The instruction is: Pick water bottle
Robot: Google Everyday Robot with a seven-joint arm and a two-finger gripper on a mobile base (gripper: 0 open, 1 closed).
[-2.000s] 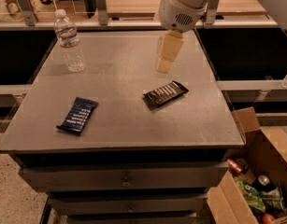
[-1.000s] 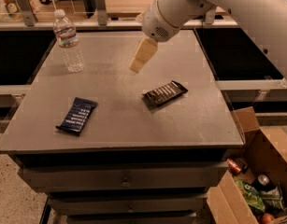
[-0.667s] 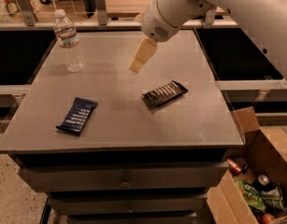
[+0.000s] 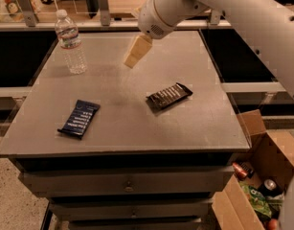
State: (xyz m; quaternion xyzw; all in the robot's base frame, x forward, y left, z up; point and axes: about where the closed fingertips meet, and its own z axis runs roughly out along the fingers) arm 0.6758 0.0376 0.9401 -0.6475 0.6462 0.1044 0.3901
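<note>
The small clear ribbed plastic water bottle with a white cap stands upright at the far left corner of the grey counter. It looks light and thin-walled, likely to dent under a hard squeeze and to tip if nudged near the cap. The smooth plastic may slip, so the ribbed body below the label band seems the safest place to grip. The beige hand hangs tilted above the far middle of the counter, well apart from the bottle. It carries nothing, and it is wide open. Compared with two seconds ago, the hand has swung left toward the bottle. The bottle, the dark blue flat packet and the black wrapped bar have not moved.
</note>
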